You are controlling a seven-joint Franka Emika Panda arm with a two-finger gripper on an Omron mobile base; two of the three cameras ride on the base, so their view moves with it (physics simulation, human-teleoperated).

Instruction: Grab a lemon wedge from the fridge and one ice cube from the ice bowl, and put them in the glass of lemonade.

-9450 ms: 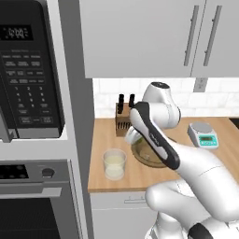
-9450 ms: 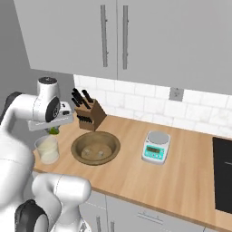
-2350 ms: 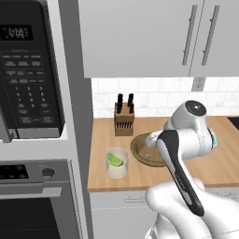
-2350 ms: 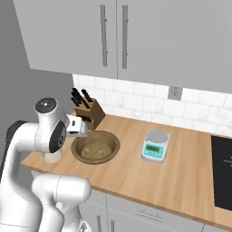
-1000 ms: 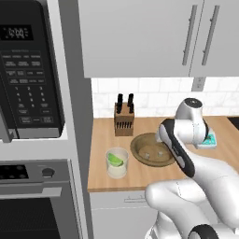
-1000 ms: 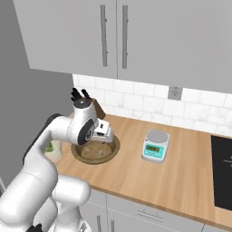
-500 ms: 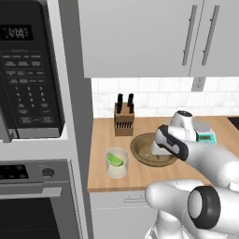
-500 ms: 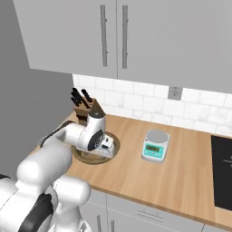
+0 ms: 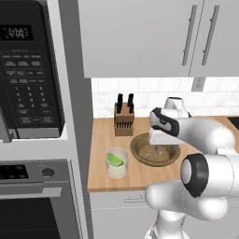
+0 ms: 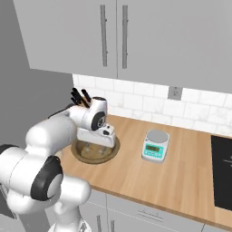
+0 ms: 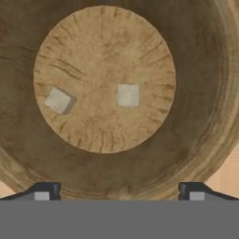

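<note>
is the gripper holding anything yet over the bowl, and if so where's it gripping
Nothing is held. The gripper is open above the ice bowl, with both ice cubes lying loose on the bowl's floor, untouched.

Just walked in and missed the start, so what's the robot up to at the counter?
The arm is bent down over the ice bowl on the wooden counter, its gripper open and holding nothing. Two ice cubes lie on the bowl's floor, one almost centred between the fingers. The glass of lemonade stands left of the bowl with the lemon wedge already in it. No ice has been picked up yet.
</note>
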